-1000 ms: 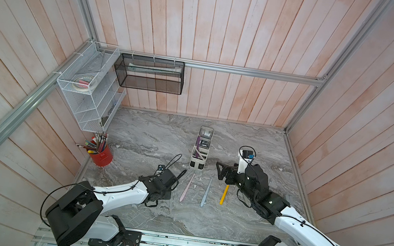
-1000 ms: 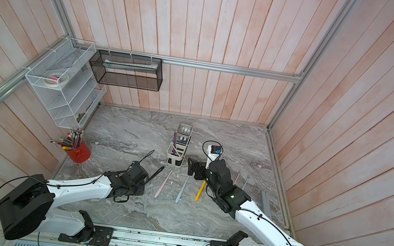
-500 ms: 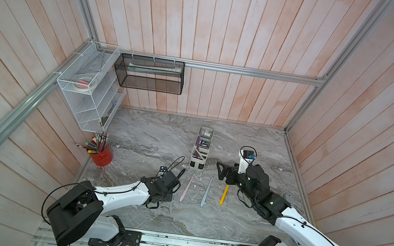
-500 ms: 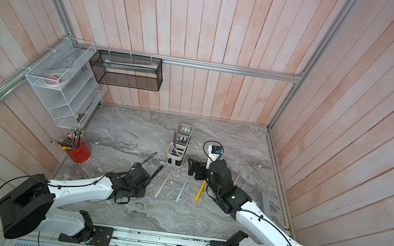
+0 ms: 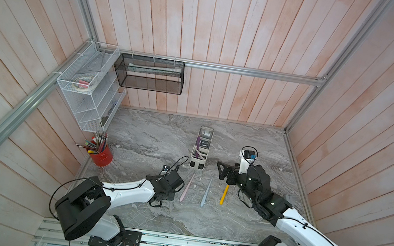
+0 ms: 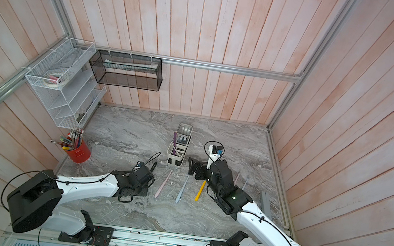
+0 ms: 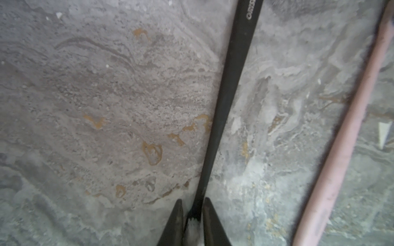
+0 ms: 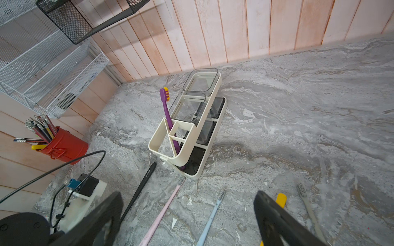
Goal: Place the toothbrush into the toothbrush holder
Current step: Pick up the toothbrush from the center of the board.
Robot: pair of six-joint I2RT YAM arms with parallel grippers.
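The cream toothbrush holder point(image 5: 199, 155) point(image 6: 177, 152) point(image 8: 185, 147) stands upright mid-table with a purple toothbrush point(image 8: 168, 115) in its front compartment. A black toothbrush point(image 7: 230, 85) point(image 8: 140, 187) lies flat to the holder's near left. My left gripper point(image 7: 193, 210) points down at the table, closing around its white-bristled head end; in both top views the wrist hides the jaws. A pink toothbrush point(image 5: 186, 188) point(image 7: 351, 127), a blue one point(image 5: 206, 192) and a yellow one point(image 5: 224, 194) lie alongside. My right gripper point(image 5: 226, 174) point(image 8: 188, 194) hangs open right of the holder, empty.
A red pen cup point(image 5: 102, 154) stands at the left wall under a white wire rack point(image 5: 89, 91); a black mesh basket point(image 5: 150, 74) hangs on the back wall. More toothbrushes point(image 6: 245, 182) lie behind the right arm, and a grey bar point(image 6: 265, 202) lies by the right wall.
My left gripper has edged to the right and its jaws have drawn in around the black toothbrush's head. The right arm and the other toothbrushes have not moved.
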